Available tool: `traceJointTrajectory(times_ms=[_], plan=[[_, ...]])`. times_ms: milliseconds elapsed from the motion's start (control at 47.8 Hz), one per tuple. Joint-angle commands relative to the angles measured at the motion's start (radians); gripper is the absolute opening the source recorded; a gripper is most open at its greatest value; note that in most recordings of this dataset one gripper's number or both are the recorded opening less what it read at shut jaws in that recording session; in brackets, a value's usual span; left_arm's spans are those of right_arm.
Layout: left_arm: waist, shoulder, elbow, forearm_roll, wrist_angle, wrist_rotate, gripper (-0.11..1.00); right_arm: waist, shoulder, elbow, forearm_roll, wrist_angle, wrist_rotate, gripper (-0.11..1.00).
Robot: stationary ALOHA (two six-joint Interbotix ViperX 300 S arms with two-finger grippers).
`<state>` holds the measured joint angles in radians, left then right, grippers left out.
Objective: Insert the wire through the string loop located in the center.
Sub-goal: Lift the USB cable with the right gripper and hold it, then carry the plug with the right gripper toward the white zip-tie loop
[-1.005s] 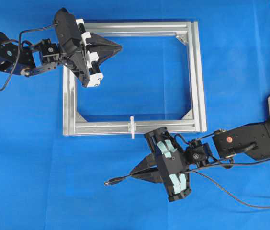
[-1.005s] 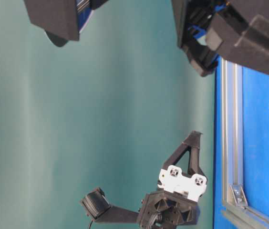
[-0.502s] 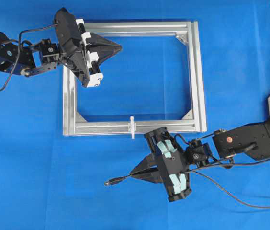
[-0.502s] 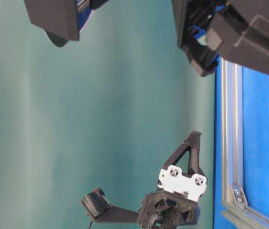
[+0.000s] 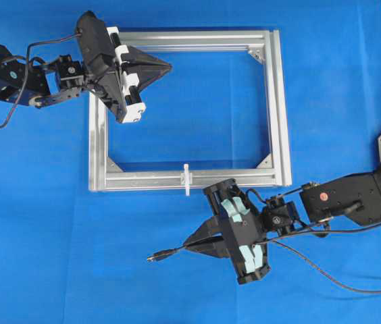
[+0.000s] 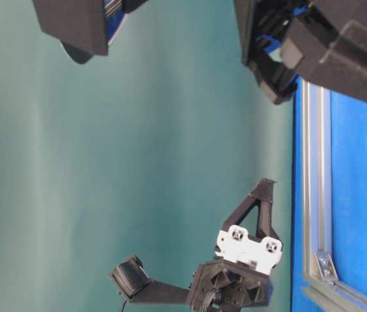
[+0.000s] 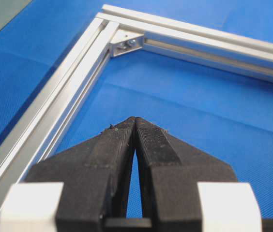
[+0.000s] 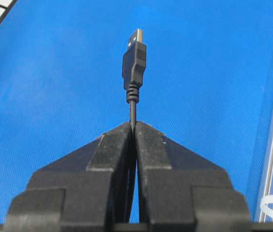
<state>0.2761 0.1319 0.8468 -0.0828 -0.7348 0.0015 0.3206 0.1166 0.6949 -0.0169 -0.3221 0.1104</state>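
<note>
A silver frame (image 6: 313, 195) lies along the blue mat's (image 6: 359, 214) edge, its corner bracket (image 6: 325, 262) lowest.

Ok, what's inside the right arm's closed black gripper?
The right gripper is shut on the thin black wire; its plug tip sticks out ahead over the blue cloth. The stretch of wire between the jaws is hidden.

Under me a bright blue, finely textured cloth covers the surface (image 5: 325, 88) edge to edge, evenly lit with only soft shadows, and from table level a plain teal-green backdrop (image 6: 138, 162) hangs behind it in gentle vertical folds.
</note>
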Motion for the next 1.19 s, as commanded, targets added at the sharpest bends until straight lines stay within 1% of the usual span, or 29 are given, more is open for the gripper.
traceJointTrajectory(times_ms=[0,251,377,586,795,984,1172], plan=[[-0.002,-0.031,-0.008,0.003,-0.005,0.0,0.0,0.005,-0.028,-0.011,0.0,-0.005,-0.002,-0.03],[-0.002,-0.032,-0.008,0.003,-0.005,0.0,0.0,0.005,-0.029,-0.008,0.0,-0.005,-0.002,-0.03],[-0.002,-0.032,-0.008,0.003,-0.005,0.0,0.0,0.005,-0.04,0.012,0.0,-0.005,-0.002,-0.03],[-0.002,-0.032,-0.006,0.003,-0.005,-0.002,0.0,0.005,-0.095,0.098,0.003,-0.011,0.003,-0.03],[-0.003,-0.032,-0.005,0.003,-0.005,-0.002,0.0,0.005,-0.173,0.201,0.018,-0.006,0.003,-0.03],[-0.005,-0.032,-0.005,0.003,-0.005,-0.002,0.0,0.005,-0.23,0.278,0.018,-0.011,0.003,-0.03],[-0.008,-0.032,-0.005,0.003,-0.003,-0.002,0.0,0.003,-0.244,0.293,0.018,-0.011,0.003,-0.03]])
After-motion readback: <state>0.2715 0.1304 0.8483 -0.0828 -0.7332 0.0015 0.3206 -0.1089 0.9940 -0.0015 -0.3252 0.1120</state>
